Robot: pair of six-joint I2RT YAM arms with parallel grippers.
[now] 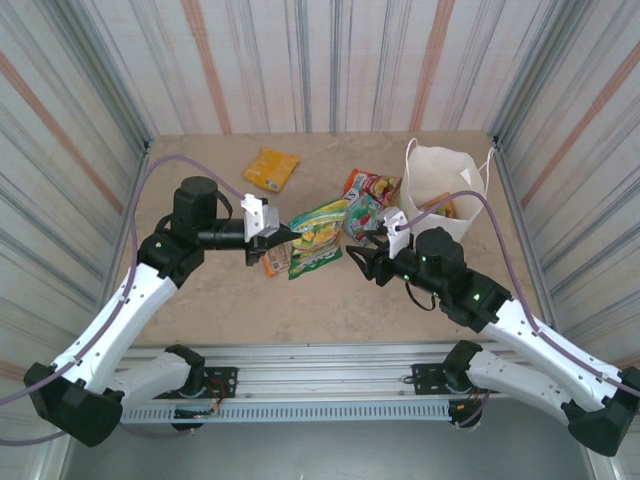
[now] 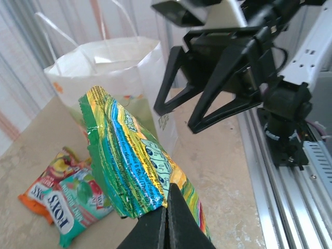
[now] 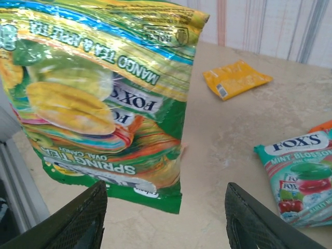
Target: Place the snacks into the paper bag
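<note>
My left gripper point(image 2: 168, 203) is shut on the edge of a green Fox's candy packet point(image 2: 124, 155) and holds it up above the table. In the top view this green packet point(image 1: 318, 228) hangs between the left gripper point(image 1: 282, 240) and the right gripper point(image 1: 360, 258). The right gripper point(image 3: 166, 218) is open, its fingers point(image 3: 83, 218) apart just to the right of the packet point(image 3: 104, 88) without touching it. The white paper bag point(image 1: 445, 185) stands upright at the back right. Other snacks lie on the table: a yellow-orange packet point(image 1: 270, 168), a teal Fox's packet point(image 3: 303, 176) and a red one point(image 1: 368, 185).
A small orange bar point(image 1: 272, 265) lies under the left gripper. Striped walls close in the table on three sides. A metal rail point(image 1: 330, 385) with the arm bases runs along the near edge. Bare tabletop point(image 1: 300, 310) lies in front of the grippers.
</note>
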